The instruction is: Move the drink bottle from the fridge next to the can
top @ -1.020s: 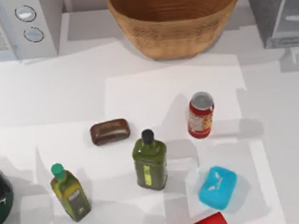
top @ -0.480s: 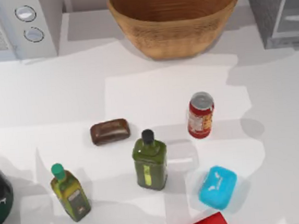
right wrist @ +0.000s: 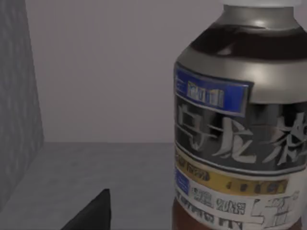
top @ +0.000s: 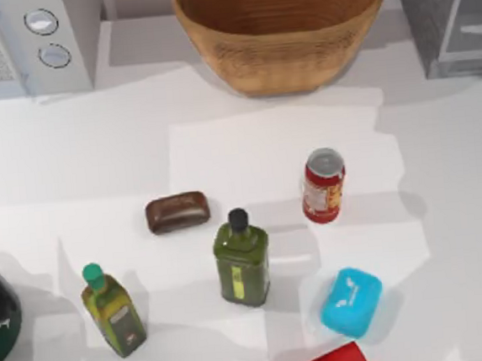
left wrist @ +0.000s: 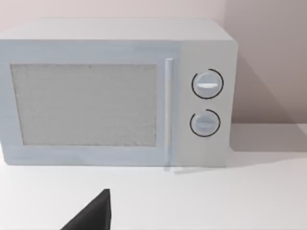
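- Drink bottle (right wrist: 240, 129) stands upright inside the fridge (top: 450, 14), close before your right arm's wrist camera.
- You cannot tell how either arm's fingers stand.
- Can (top: 323, 186) waits on the worktop (top: 95, 151), well apart.

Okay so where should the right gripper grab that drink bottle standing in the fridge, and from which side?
Grip the drink bottle around its round labelled body, below the shoulder, coming in level through the fridge's open front. It stands upright on the grey shelf floor, with the fridge's speckled wall off to one side, so a sideways pinch across the label probably fits best. A top grab looks less practical.
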### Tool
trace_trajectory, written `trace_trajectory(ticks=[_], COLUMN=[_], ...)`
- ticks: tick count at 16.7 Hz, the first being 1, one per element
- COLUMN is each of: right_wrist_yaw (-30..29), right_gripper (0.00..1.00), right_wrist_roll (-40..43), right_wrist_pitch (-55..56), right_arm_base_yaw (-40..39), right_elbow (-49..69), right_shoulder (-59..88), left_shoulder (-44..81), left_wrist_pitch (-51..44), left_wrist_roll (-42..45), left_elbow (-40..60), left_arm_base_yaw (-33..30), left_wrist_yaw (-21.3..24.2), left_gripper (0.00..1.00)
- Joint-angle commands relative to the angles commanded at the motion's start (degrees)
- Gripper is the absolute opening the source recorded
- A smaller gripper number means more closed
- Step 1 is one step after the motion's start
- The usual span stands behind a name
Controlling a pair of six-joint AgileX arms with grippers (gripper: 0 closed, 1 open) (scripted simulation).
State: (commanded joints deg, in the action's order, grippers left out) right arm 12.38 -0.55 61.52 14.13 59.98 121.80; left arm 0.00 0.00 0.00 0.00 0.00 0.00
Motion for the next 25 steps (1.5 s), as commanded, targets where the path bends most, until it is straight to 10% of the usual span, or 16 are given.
trace_trajectory(ticks=[14, 25], right_wrist_yaw=[-1.6, -1.6], right_gripper=[1.0, 0.17], right_wrist_roll=[0.1, 0.1], right_wrist_pitch=[-7.8, -7.8], right_arm_base_yaw=[-1.3, -1.3], right_elbow=[17.3, 17.3], right_shoulder=[9.3, 9.3], left_shoulder=[0.0, 0.0], left_wrist_pitch=[0.0, 0.0], left_wrist_roll=[0.0, 0.0], left_elbow=[0.0, 0.0], left_arm_base_yaw=[0.0, 0.0], left_wrist_yaw=[0.0, 0.0], left_gripper=[1.0, 1.0])
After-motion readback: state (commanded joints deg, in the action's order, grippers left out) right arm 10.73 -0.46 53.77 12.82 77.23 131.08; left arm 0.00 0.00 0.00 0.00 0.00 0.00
